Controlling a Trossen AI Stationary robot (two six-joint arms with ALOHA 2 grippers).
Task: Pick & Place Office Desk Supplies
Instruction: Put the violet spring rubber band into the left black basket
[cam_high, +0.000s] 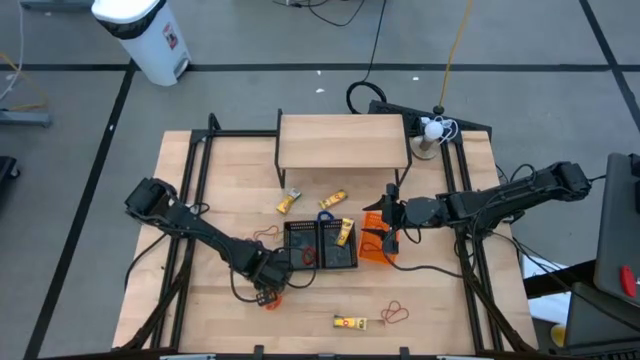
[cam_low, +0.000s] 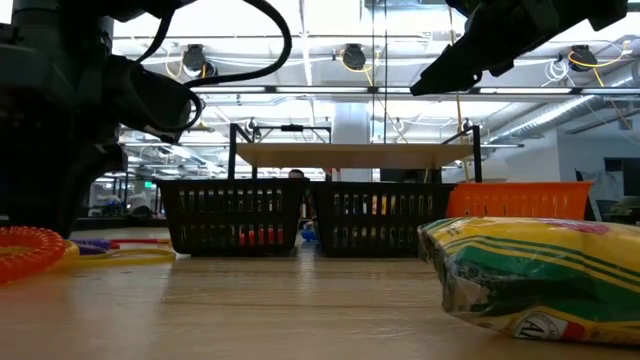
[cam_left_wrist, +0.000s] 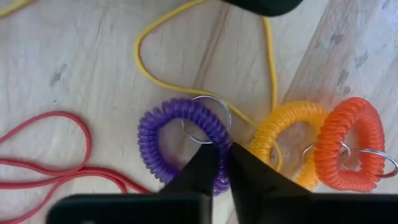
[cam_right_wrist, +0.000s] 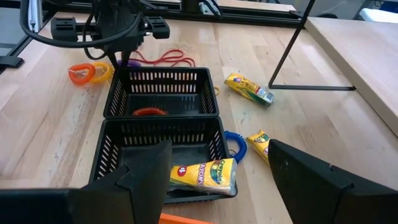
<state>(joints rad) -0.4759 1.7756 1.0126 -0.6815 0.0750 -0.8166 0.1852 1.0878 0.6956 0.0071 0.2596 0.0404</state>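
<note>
Left tool (cam_left_wrist: 222, 163) is sitting low near the counter's (cam_high: 200, 310) front edge, fingers pressed together, pinching the purple coil band (cam_left_wrist: 180, 143) at its near side. A yellow coil band (cam_left_wrist: 287, 134) and an orange coil band (cam_left_wrist: 351, 149) are lying just beside it, with a red rubber band (cam_left_wrist: 56, 168) and a thin yellow loop (cam_left_wrist: 186, 81) on the wood. Right tool (cam_right_wrist: 217, 180) is hovering spread wide over the orange basket beside the black baskets (cam_right_wrist: 158, 112) mid-counter, with a yellow crayon pack (cam_right_wrist: 205, 176) ahead of it in the nearer black basket. More crayon packs (cam_right_wrist: 249, 88) are lying toward the counter's back; one (cam_high: 350, 322) is lying near the front edge.
</note>
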